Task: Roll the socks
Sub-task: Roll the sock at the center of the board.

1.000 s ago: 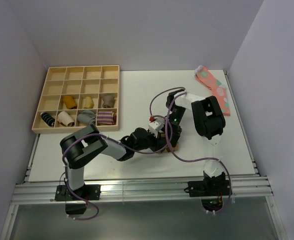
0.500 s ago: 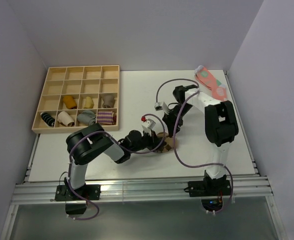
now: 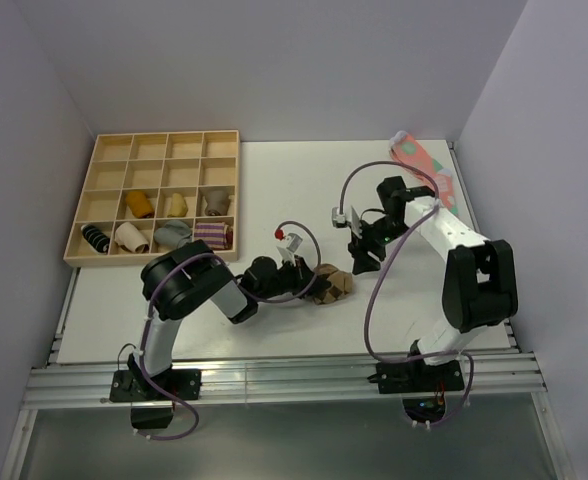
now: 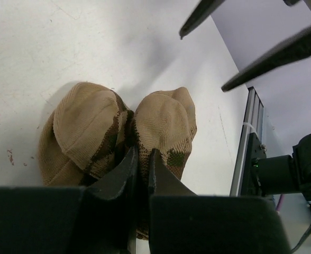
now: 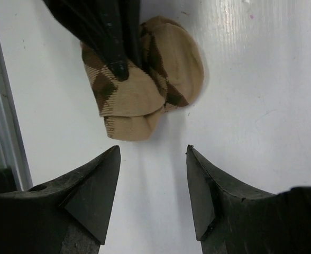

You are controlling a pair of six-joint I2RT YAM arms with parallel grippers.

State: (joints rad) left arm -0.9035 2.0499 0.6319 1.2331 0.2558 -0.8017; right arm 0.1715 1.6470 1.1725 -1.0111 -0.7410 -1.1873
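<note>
One bundle of tan argyle socks (image 3: 331, 285) lies on the white surface (image 3: 274, 190), near its front centre. The left fingers (image 4: 132, 164) are all but closed, pinching a fold of fabric at the bundle's edge. The right fingers (image 3: 363, 258) stand parted and hold nothing, hovering just beside the bundle without contact. The wooden tray (image 3: 154, 150) sits far left, well apart.

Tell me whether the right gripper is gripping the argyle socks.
No: the right gripper stands open, its fingertips apart from the socks.
</note>
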